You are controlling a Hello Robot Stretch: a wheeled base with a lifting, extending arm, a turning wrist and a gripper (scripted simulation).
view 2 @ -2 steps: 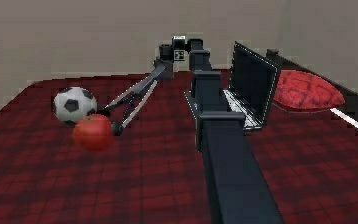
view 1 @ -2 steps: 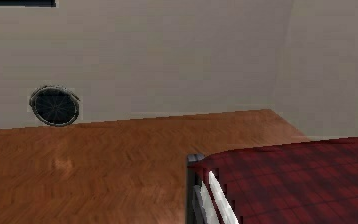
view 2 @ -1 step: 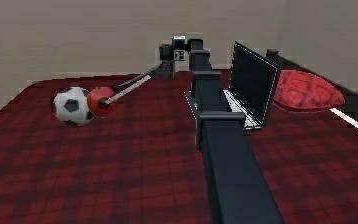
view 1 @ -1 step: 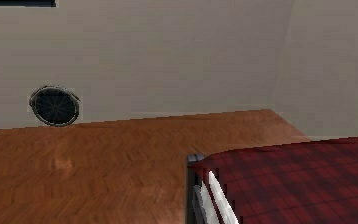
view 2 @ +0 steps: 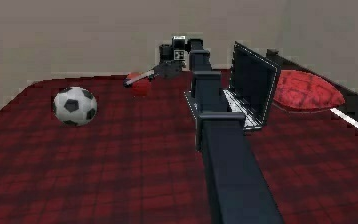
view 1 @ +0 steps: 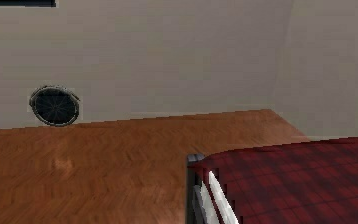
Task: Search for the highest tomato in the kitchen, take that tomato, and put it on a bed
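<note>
The dark arm [view 2: 225,150] reaches out across the red plaid bed [view 2: 97,160]. A small red tomato [view 2: 141,87] lies on the bed right at the gripper [view 2: 137,77]. I cannot tell whether the gripper has hold of it, nor how its fingers stand. A football [view 2: 75,105] rests well apart on one side of the arm. An open laptop [view 2: 249,85] stands just beside the arm on the other side, with a red pillow [view 2: 307,92] beyond.

Here's the dark square-sectioned arm bar [view 2: 222,140], stepped in segments. Two small white squares [view 2: 179,50], black-marked, sit beside the dark thin-fingered gripper [view 2: 139,77].

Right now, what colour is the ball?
White with black patches; the ball shows best in the arm side view.
</note>
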